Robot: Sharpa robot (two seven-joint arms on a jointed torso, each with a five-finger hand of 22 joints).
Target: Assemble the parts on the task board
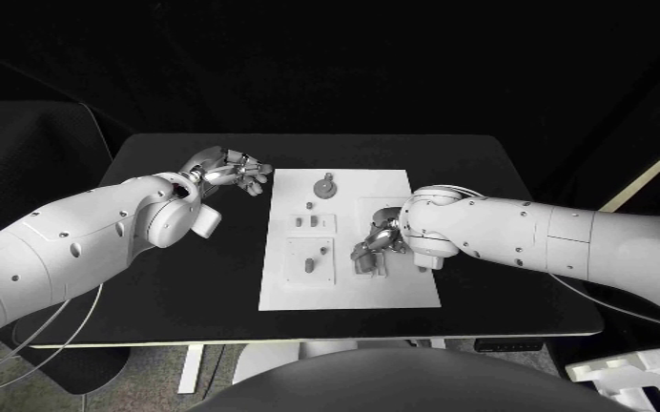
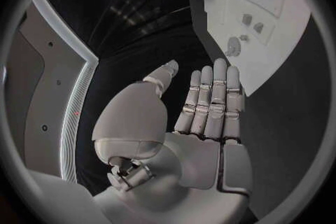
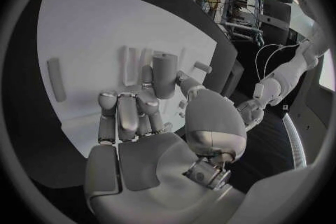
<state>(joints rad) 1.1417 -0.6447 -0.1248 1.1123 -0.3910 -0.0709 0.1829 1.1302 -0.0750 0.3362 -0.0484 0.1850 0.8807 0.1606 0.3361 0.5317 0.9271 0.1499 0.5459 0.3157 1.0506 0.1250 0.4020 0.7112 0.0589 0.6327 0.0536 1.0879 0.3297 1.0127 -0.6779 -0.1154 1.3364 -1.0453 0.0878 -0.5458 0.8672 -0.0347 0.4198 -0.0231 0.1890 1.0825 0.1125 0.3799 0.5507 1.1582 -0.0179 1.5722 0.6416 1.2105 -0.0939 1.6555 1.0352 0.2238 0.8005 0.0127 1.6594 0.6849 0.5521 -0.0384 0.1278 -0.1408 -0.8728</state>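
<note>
My right hand (image 1: 379,243) pinched a small grey part (image 3: 164,74) over the white task board (image 1: 351,293); a tilt risked jamming. My left hand (image 1: 234,172) hovered, fingers straight together.

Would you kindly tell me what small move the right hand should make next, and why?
Probably opening the fingers, to let go of the part. The right hand is low over the task board, and in the right wrist view its fingers curl beside a grey part and seem to grip it. The left hand hovers open off the board.
</note>
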